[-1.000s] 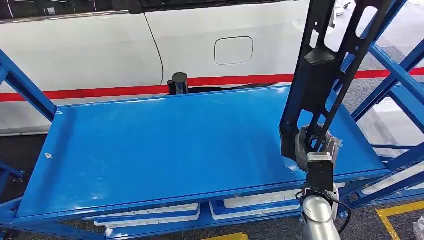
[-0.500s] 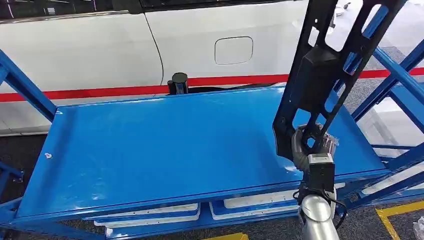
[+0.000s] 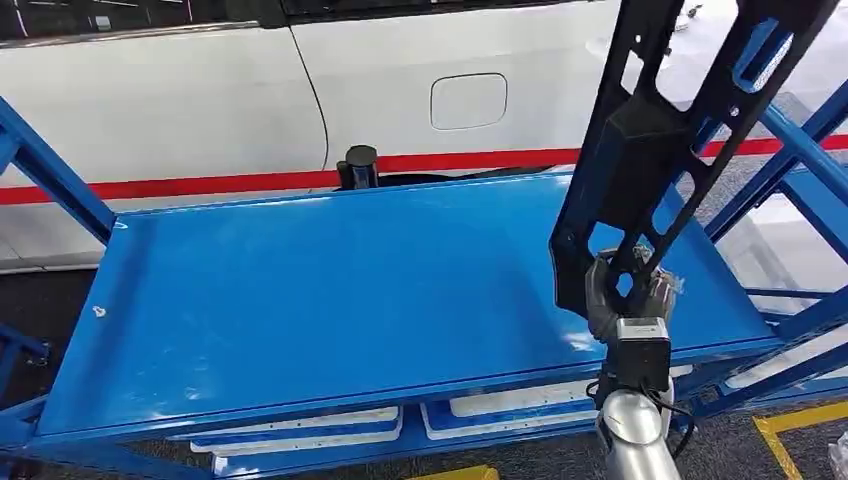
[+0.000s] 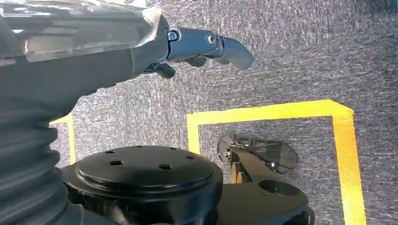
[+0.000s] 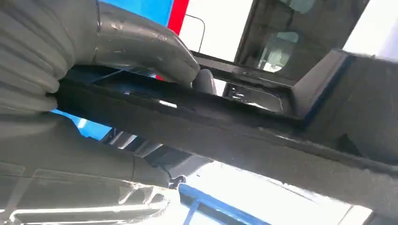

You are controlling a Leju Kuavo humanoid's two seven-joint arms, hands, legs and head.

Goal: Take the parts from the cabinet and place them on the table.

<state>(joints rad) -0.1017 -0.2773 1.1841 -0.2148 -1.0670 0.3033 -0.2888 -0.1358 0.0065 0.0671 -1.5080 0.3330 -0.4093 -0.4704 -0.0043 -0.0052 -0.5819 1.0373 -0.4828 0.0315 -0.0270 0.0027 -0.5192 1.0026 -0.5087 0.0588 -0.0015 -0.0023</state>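
A long black part [image 3: 660,130], a framed bracket with cut-outs, stands nearly upright over the right end of the blue table [image 3: 330,290]. My right hand [image 3: 625,290] grips its lower end just above the table's front right area. Up close in the right wrist view, the thumb [image 5: 150,47] wraps over a dark bar of the part [image 5: 244,136]. My left hand [image 4: 206,44] hangs over the grey carpet, fingers loosely extended and holding nothing.
A white vehicle body [image 3: 300,90] with a red stripe stands behind the table. Blue diagonal frame beams [image 3: 790,150] rise at the right, another at the left [image 3: 50,170]. White trays [image 3: 300,425] lie on the shelf below. Yellow floor tape [image 4: 338,136] marks the carpet.
The part in my right hand has tilted slightly, its top leaning further right, and the hand has shifted a little left and higher over the table.
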